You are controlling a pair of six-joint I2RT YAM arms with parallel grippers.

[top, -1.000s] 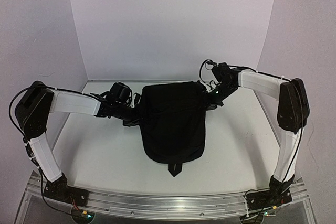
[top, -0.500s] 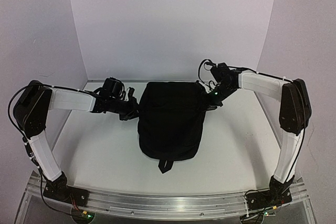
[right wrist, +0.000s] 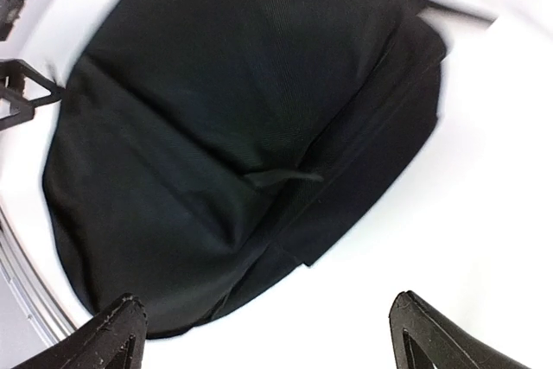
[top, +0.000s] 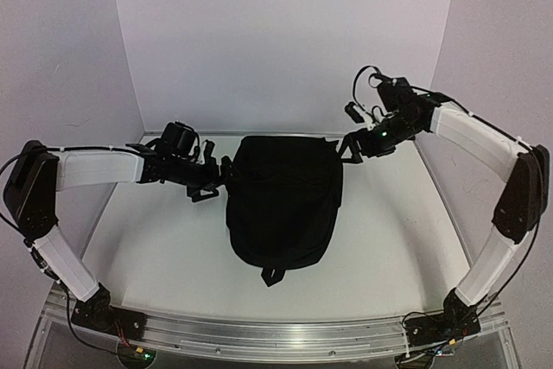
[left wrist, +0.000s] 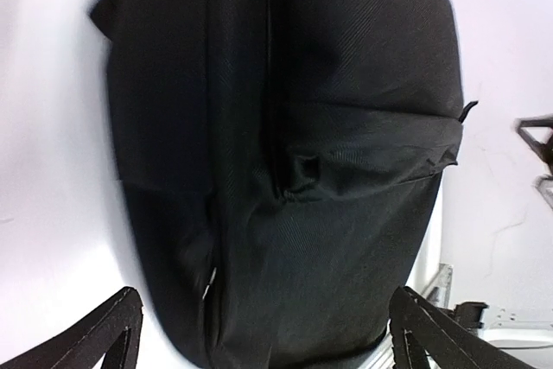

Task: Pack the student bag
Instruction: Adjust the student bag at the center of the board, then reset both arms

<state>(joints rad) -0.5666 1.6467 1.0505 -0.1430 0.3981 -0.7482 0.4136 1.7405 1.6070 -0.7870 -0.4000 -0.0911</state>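
Top external: bag (top: 281,200) is lying closed at desk (top: 155,248) centre.
Left tool (top: 212,181) at 9 and right tool (top: 352,149) at 2 o'clock are gaping wide, holding nothing; packing is looking finished.

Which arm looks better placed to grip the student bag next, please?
Left, probably: the left gripper hangs open beside the student bag, which fills its wrist view; the right gripper, also open, looks higher, farther off.

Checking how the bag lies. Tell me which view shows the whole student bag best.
The top external view: the student bag shows whole, lying on the table, loop handle toward the arm bases. The left wrist view crops it close; the right wrist view shows most of it, blurred.
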